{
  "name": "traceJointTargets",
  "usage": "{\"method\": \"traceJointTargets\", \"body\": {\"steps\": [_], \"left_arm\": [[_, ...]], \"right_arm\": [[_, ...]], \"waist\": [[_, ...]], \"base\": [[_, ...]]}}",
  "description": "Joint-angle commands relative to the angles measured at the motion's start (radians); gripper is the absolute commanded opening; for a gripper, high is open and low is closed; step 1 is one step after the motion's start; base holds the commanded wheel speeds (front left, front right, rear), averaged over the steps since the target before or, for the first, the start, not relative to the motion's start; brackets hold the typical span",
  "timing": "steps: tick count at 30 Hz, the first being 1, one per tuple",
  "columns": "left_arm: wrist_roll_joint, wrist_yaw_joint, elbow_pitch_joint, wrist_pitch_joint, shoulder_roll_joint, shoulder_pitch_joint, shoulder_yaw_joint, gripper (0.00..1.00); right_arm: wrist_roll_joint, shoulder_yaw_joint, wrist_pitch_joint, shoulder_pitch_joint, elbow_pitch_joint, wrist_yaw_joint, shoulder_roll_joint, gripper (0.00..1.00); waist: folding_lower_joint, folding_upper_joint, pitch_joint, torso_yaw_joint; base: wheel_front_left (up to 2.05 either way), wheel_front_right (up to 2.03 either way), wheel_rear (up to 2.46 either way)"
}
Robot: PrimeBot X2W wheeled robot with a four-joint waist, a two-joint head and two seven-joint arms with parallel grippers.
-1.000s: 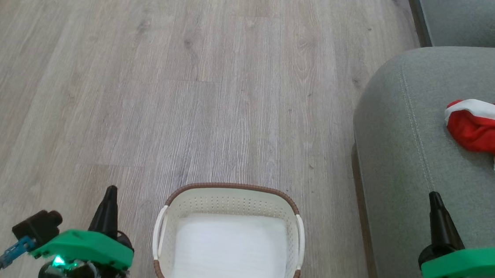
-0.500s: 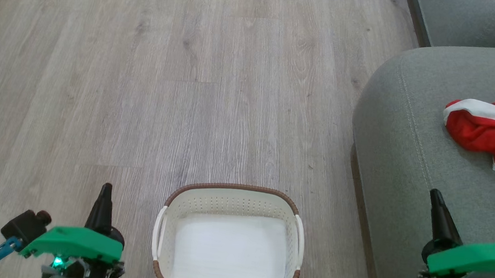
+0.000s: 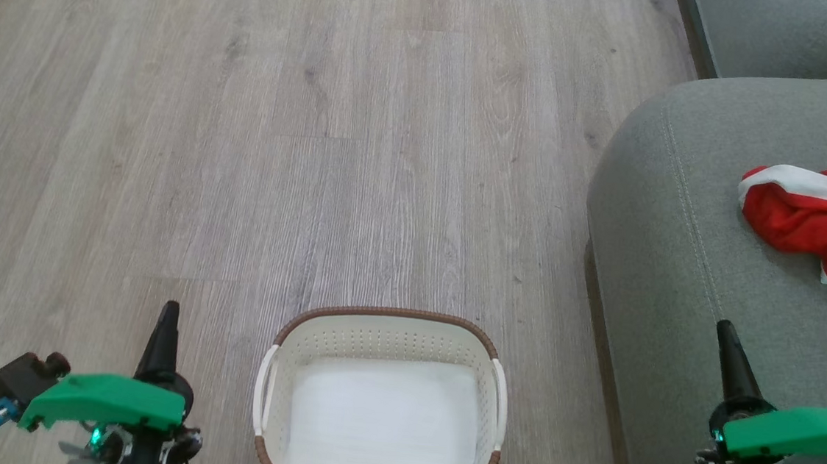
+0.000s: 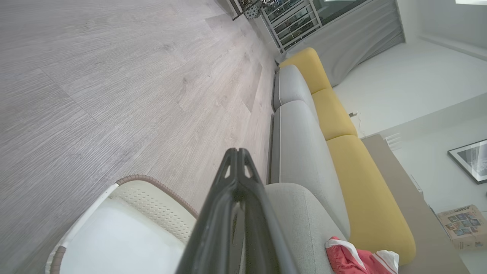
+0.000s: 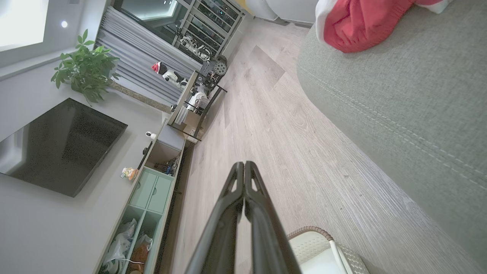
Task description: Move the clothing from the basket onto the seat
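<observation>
Currently, both arms sit at the near edge of the scene. The left gripper [image 3: 168, 310] has shifted slightly outward over the last second; the right gripper [image 3: 725, 332] has barely shifted. Each has its two fingers pressed together on nothing.

Between them, the basket [image 3: 385, 312] stands on the floor [image 3: 244, 137] where it was, with its white liner [image 3: 384, 421] exposed (no red fabric inside). Beyond and to the right, the seat [image 3: 678, 245] carries the clothing [image 3: 820, 220], a crumpled red heap with white trim, lying well apart from the cushion's rounded corner.

Judgement: the transfer appears complete and the arms are retiring to rest.

Surface: pale wood-grain planks, laid flat.

Farther off, yellow back cushions [image 4: 342, 125] line the sofa. A dark television [image 5: 57, 144], a potted plant [image 5: 83, 68] and a mint-green cabinet [image 5: 152, 190] stand along the opposite wall.
</observation>
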State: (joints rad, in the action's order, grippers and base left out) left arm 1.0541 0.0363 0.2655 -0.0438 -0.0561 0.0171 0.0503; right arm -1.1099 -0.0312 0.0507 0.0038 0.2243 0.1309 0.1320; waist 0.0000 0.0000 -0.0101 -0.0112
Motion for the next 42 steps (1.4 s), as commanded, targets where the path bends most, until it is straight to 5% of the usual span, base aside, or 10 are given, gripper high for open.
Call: {"method": "traceJointTargets", "body": {"steps": [1,42], "left_arm": [[0.028,0.014,-0.028,0.005,-0.004,0.056,-0.032,0.00],[0.476,0.082,-0.021,0.127,-0.001,0.085,-0.136,0.00]], "right_arm": [[-0.026,0.001,-0.011,-0.058,-0.028,0.000,0.004,0.00],[-0.429,-0.063,-0.134,-0.103,0.013,0.000,-0.063,0.00]], "waist": [[0.0000,0.0000,0.000,0.000],[0.0000,0.0000,0.006,0.009]], "base": [[0.00,0.00,0.00],[0.00,0.00,0.00]]}}
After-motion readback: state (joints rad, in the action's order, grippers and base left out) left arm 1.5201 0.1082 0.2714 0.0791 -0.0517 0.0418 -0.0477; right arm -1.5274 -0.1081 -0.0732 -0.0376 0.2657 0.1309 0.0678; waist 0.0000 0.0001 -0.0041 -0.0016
